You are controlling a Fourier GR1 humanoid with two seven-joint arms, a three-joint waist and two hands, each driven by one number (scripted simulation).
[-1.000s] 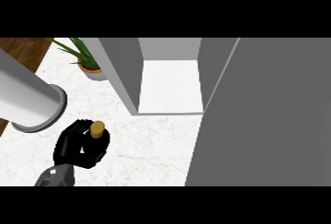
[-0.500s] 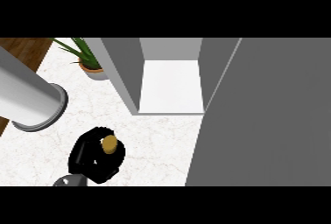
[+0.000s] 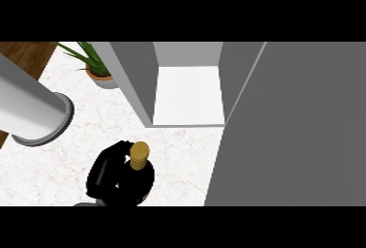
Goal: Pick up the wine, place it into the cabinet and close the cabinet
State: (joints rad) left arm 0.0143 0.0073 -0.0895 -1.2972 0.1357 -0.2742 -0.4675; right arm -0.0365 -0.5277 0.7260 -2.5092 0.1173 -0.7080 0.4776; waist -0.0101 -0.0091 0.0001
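The wine bottle (image 3: 139,155) shows from above as a gold cap on a dark body, standing upright over the white marble counter (image 3: 50,174). My left hand (image 3: 106,175) is shut on it, black fingers curled round its neck and shoulder and hiding most of the glass. The open cabinet (image 3: 190,94) lies up and to the right of the bottle, with a bare white floor between grey walls. Its grey door (image 3: 293,126) stands open and fills the right side of the view. My right hand does not show.
A large grey cylinder (image 3: 28,114) leans in from the left edge, close to the bottle's left. A potted green plant (image 3: 99,72) stands at the back, left of the cabinet wall. Brown wood (image 3: 25,51) shows beyond the counter's far left.
My left hand has carried the bottle to the right, nearer the cabinet front, and slightly toward the view's lower edge. The cabinet door has not moved.
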